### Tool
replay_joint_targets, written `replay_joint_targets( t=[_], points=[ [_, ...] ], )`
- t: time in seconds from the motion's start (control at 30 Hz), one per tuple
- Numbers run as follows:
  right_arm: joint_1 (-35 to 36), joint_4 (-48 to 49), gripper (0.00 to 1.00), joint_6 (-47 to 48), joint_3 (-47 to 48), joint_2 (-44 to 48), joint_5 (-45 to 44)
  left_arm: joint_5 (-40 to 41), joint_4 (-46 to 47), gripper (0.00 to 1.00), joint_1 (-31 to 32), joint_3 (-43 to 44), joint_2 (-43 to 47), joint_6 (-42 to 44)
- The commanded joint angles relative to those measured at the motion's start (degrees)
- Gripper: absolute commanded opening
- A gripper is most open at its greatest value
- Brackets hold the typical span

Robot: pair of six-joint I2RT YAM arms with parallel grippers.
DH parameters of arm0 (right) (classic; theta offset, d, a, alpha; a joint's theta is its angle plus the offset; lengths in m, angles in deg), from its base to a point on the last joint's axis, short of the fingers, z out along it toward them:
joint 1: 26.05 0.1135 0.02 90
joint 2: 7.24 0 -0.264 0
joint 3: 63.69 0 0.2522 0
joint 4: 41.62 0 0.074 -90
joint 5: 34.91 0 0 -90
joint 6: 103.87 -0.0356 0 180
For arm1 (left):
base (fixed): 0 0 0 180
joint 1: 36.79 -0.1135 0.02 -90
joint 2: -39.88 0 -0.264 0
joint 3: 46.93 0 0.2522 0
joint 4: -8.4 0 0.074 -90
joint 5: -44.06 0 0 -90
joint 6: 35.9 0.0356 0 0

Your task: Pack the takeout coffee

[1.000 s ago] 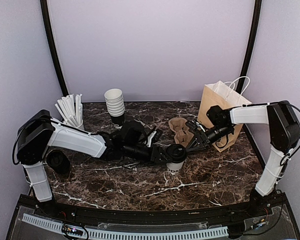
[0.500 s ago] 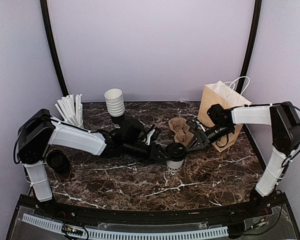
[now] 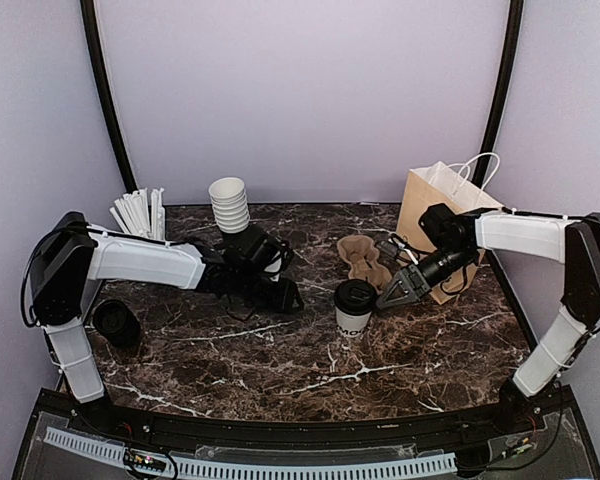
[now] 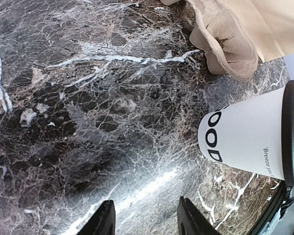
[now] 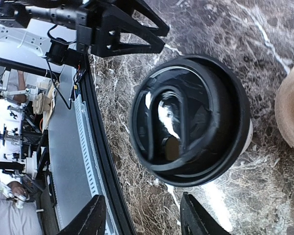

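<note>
One takeout coffee (image 3: 353,305), a white cup with a black lid, stands upright on the marble table near the middle. It also shows at the right edge of the left wrist view (image 4: 252,139) and from above in the right wrist view (image 5: 191,120). My left gripper (image 3: 290,297) is open and empty, a short way left of the cup. My right gripper (image 3: 392,292) is open and empty, just right of the cup and above lid height. A brown paper bag (image 3: 442,225) stands upright and open at the back right. A brown pulp cup carrier (image 3: 363,260) lies behind the cup.
A stack of lidless white cups (image 3: 230,205) and a cup of white sticks (image 3: 140,222) stand at the back left. A black round thing (image 3: 117,322) sits at the left edge. The table's black front rail (image 3: 280,430) runs along the near side.
My left gripper let go of the lidded cup and drew back to the left. The cup now stands free. My right gripper moved a little right and stays open beside the cup.
</note>
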Motion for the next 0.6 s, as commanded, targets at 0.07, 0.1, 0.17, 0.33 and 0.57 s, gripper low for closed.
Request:
replay_joint_targets(
  t=[0.07,0.1,0.17,0.33,0.57],
  points=[
    [-0.17,-3.50,0.53,2.17,2.96,3.79,-3.68,-0.47,1.81,0.47,0.35,-0.88,7.48,3.31],
    [-0.49,-2.34,0.52,0.92,2.64,4.21,-5.46,-0.91,3.71,0.47,0.35,-1.44,8.25,3.01],
    [-0.86,0.46,0.49,-1.27,2.02,4.99,-8.31,-1.29,5.31,0.47,0.38,-1.24,8.54,2.30],
    [-0.89,2.61,0.46,-3.29,3.21,2.71,-10.95,-1.90,7.93,0.49,0.14,2.06,6.49,0.51],
    [-0.87,3.00,0.45,-3.86,3.94,-0.65,-8.27,-11.35,19.59,0.45,-2.18,3.15,-0.36,-7.71]
  ],
)
